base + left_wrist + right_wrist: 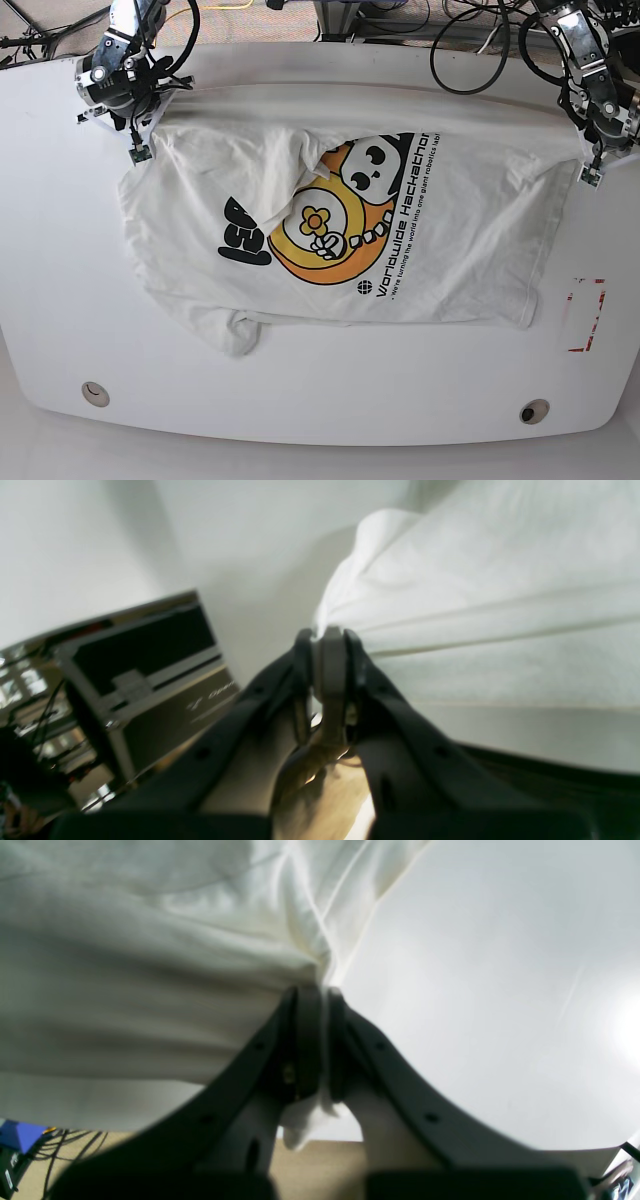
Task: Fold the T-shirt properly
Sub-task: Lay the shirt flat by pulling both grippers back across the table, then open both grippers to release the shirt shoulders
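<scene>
**Both tools pinching the far edge, shirt stretched between them**

You've got the big white wrinkled cotton T-shirt lying print-up on the white bench, black bubble lettering and the yellow-orange cartoon facing the camera. Your left tool is clamped tight on a bunch of white cloth, with taut creases fanning out from the pinch. Your right tool is closed on fabric too, a small tuft poking out beneath the jaws. In the base view the two grips sit at opposite far corners of the garment, and the edge between them runs nearly straight. That reads like a hold meant to tension and square up the shirt before any fold.

Look at what isn't flat, though. A flap of cloth is turned over the upper left of the graphic, hiding part of the lettering, and the near left corner is crumpled under itself. Those would spoil a clean fold, I'd say.

Around you: a red rectangular marking on the bench, well apart from the shirt, two round holes near the front edge, and cables behind the bench. Nothing lies on the shirt itself.
</scene>
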